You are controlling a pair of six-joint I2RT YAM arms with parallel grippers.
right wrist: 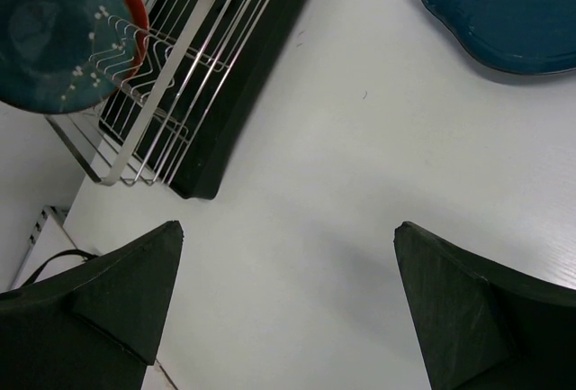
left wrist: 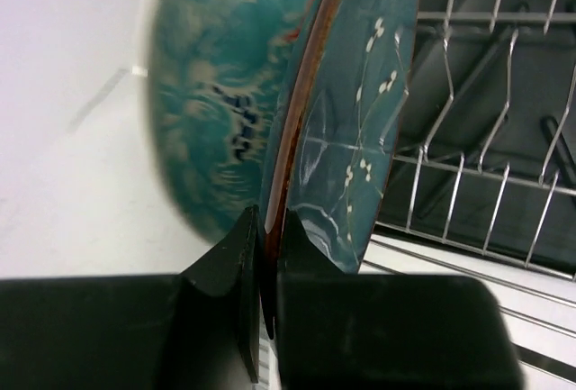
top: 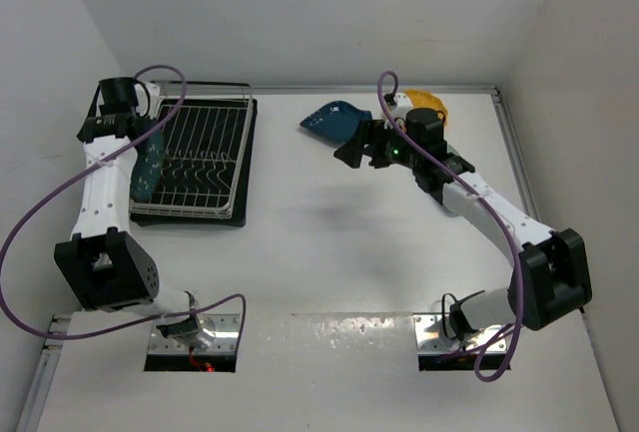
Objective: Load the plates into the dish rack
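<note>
Barely begun: floral plate [left wrist: 360,138] clamped in left gripper [left wrist: 267,255] at left edge of dish rack [top: 205,168] already holding another plate, right gripper [right wrist: 288,228] gaping near leaf-shaped plate [right wrist: 504,12].

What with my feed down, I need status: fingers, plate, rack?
Left fingers shut on floral plate, upright at rack's left edge. Right fingers open, empty, over table near blue plate. Nothing blocking the rack.

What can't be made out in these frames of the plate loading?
- The yellow plate: in the top view, it is mostly hidden behind the right arm.
- The blue leaf-shaped plate: in the right wrist view, it is cut off by the top and right edges.
- The floral plate: in the left wrist view, its back is blurred and the left claw covers its lower rim.
- Whether that plate touches the dish rack: no view settles it.
</note>
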